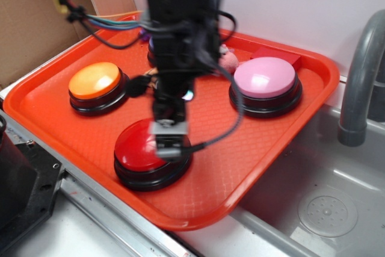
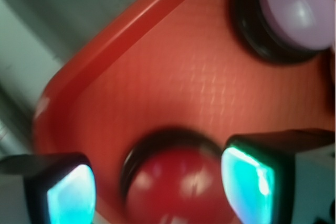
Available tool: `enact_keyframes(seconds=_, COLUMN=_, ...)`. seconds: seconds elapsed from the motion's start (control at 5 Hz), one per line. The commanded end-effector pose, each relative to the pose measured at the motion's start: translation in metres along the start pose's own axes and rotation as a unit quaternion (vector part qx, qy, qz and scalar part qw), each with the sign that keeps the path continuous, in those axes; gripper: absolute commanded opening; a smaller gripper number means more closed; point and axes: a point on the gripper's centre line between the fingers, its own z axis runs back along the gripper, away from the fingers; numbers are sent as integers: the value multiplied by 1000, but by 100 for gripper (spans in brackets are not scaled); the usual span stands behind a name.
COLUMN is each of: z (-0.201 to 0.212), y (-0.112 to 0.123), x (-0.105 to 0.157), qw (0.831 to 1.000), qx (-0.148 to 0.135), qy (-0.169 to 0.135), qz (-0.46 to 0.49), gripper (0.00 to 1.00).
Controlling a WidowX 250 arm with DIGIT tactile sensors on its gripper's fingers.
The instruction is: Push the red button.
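Place: we take it for a toy kitchen counter.
Sink (image 1: 313, 203): we see a grey basin with a drain, just right of the orange tray (image 1: 264, 142).
Faucet (image 1: 360, 82): it stands behind the sink.

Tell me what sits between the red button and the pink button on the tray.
Nothing: in the wrist view, only bare textured tray lies between the red button and the pink button. The exterior view agrees, apart from the arm's cable hanging over that stretch.
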Motion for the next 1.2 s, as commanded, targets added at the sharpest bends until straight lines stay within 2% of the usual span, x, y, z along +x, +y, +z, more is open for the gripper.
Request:
enact_keyframes(seconds=0.0, z=13, y=-23, x=-35, qw=998, qx=-11, qy=-35, qz=41, gripper=100)
enact_keyframes(seconds=0.2, z=18, y=-23, x=-45, qw=998, qx=-8, qy=-28, qz=59, gripper=100)
enact_keyframes(seconds=0.6, z=30, y=-4, x=-48, qw=998, qx=5, qy=-14, qz=59, gripper=100)
enact_keyframes(seconds=1.0, z=51, y=11, x=-50, qw=997, qx=15, qy=-26, qz=72, gripper=100)
